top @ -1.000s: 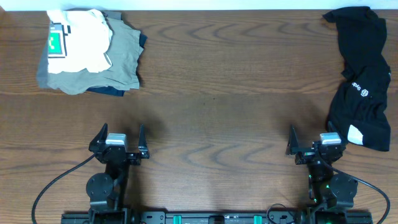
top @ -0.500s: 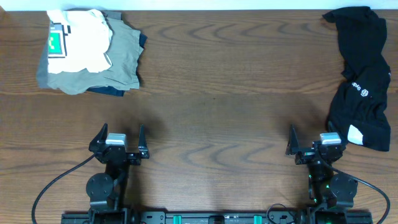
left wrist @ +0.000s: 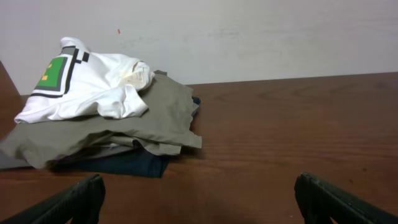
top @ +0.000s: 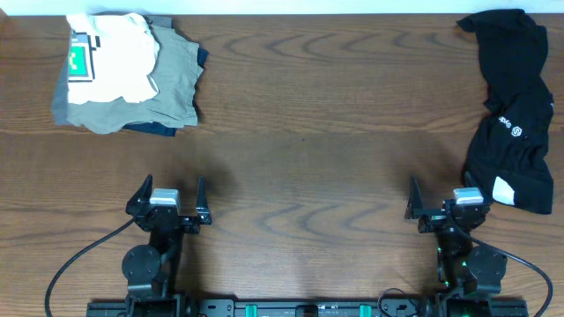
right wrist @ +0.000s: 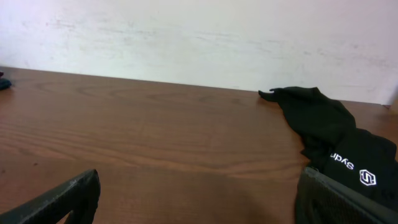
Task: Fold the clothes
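No movement since the earlier overhead frames: same pose for both arms, same placement for every garment.

Readable markings:
- On the black garment point(top: 515, 106) at the far-right edge of the table point(top: 308, 132): white lettering point(right wrist: 342, 160) beginning "syd", remainder not legible, followed by a white hexagonal emblem point(right wrist: 367, 178).
- Also a small white tag point(top: 502, 187) near its lower end, text too small to read.
- On the white T-shirt point(top: 115, 53): a green square graphic point(top: 80, 59) with a stepped white-and-black border; black marks beside it not legible at this size.

Location of the white T-shirt:
- Far-left corner of the table, folded, on top of a stack.
- Resting on a khaki garment point(top: 172, 84), with a dark navy layer point(top: 159, 129) and a grey layer point(top: 59, 99) showing beneath.
- Well apart from the left gripper point(top: 173, 187), ahead of it and somewhat to its left.
- In the left wrist view, placed upper left, far beyond the fingertips point(left wrist: 74, 200).
- Farther still from the right gripper point(top: 442, 188), at the opposite side of the table.

Gripper state:
- Left gripper: jaws spread wide, nothing between them, positioned near the front edge of the table.
- Right gripper: jaws likewise spread wide and empty, just beside the lower end of the black garment. Contact with the fabric cannot be told from these views.
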